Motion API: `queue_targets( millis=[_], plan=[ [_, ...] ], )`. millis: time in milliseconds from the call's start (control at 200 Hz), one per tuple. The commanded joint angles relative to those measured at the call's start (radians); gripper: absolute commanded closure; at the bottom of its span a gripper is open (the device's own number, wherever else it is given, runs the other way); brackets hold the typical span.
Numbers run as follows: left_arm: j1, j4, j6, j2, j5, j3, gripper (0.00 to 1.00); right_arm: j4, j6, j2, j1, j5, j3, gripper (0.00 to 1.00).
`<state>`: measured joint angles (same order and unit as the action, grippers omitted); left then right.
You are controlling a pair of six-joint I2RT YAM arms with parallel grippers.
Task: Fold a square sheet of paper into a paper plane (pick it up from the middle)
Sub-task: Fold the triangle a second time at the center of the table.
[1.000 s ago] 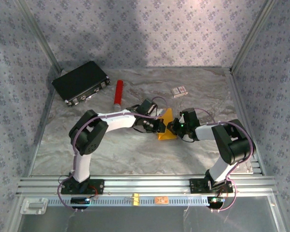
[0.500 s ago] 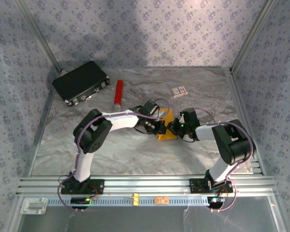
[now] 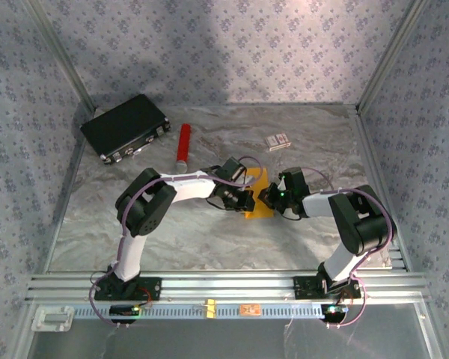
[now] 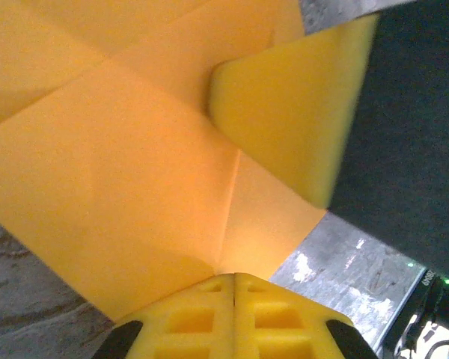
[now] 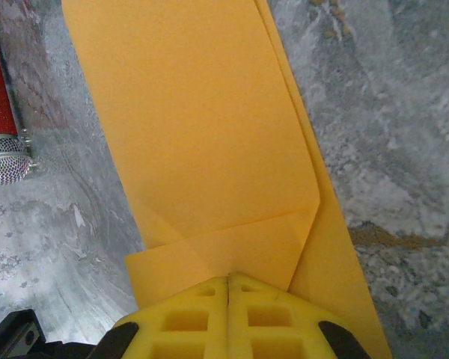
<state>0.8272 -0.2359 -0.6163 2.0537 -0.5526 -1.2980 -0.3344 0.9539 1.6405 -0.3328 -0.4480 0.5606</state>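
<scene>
Top external: where's the square sheet of paper point(image 3: 260, 209), and why are both arms crowded on it?
> On the table point(image 3: 209, 239), just off centre toward 3 o'clock. Left arm point(image 3: 183, 183) comes in from 9, right arm point(image 3: 322, 202) from 3, and the tips meet over it. My read: one pins, one creases. Thin paper slides otherwise.

Jaws?
> Left jaws closed, nothing between them. In the left wrist view the closed tips sit at the paper's near edge, where creases meet. Right jaws closed too, most likely pinching the thin paper. In the right wrist view their tips are down on a small folded corner flap. A yellow pad point(image 4: 292, 112) of the right one sits on the sheet toward 1 o'clock in the left wrist view.

So pressing, not gripping?
> Looks like it for the left; the right is most likely gripping. Closed tips give a narrow, firm edge for flattening a fold.

Progress?
> Partial. Sheet is folded into a long band with diagonal creases and one corner turned in. No pointed dart yet, so I'd call it mid-fold.

Clutter?
> Red cylinder point(image 3: 183, 143) at 10 o'clock of the sheet, near but apart. Black case point(image 3: 126, 127) is further out on the same line. Small white-and-red box point(image 3: 278, 140) at 1 o'clock, apart. None look to be in the fold path.

Risk?
> Lifting either tip early could let the flap spring open or the sheet skid.
</scene>
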Motion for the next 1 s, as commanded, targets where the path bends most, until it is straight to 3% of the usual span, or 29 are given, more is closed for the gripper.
queue_targets(
  millis=[0, 994],
  plan=[
    [0.013, -0.034, 0.03, -0.001, 0.017, 0.022, 0.98, 0.097, -0.014, 0.017, 0.003, 0.06, -0.023, 0.98],
    [0.03, 0.003, 0.006, -0.124, 0.078, 0.232, 0.96, 0.089, -0.026, 0.045, 0.01, 0.057, -0.032, 0.98]
  ],
)
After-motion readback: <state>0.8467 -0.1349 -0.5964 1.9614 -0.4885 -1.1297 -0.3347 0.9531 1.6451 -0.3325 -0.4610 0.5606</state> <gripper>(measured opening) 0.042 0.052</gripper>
